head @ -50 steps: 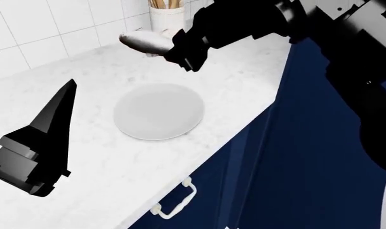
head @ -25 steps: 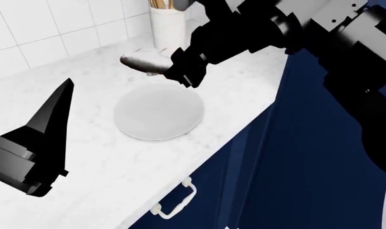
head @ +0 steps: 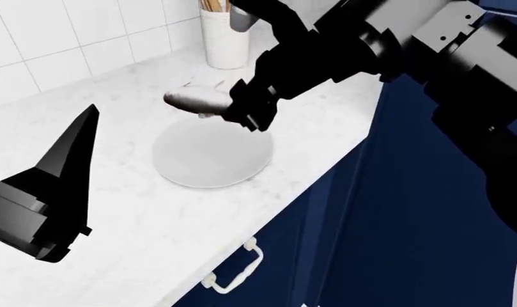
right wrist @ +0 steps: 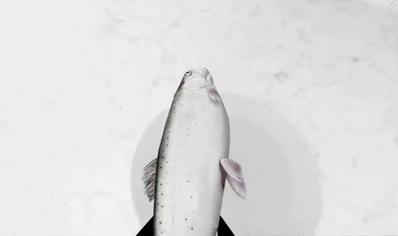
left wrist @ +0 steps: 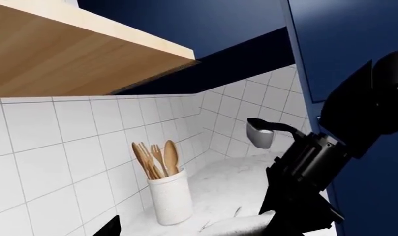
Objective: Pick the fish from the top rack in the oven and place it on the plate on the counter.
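At the lower left of the head view, we are seeing our left pincer (head: 58, 192) hanging over the white surface (head: 122, 249), with too little of it showing to tell whether it is open or closed. At the centre, the round white plate (head: 211, 155) is lying flat on that surface. Just above the plate's upper edge, our right pincer (head: 241, 105) is gripping the fish (head: 194, 101) by its tail end, its head pointing toward the left of the frame. At the upper middle, a white utensil holder (head: 225, 43) is standing against the tiled wall (head: 87, 32).
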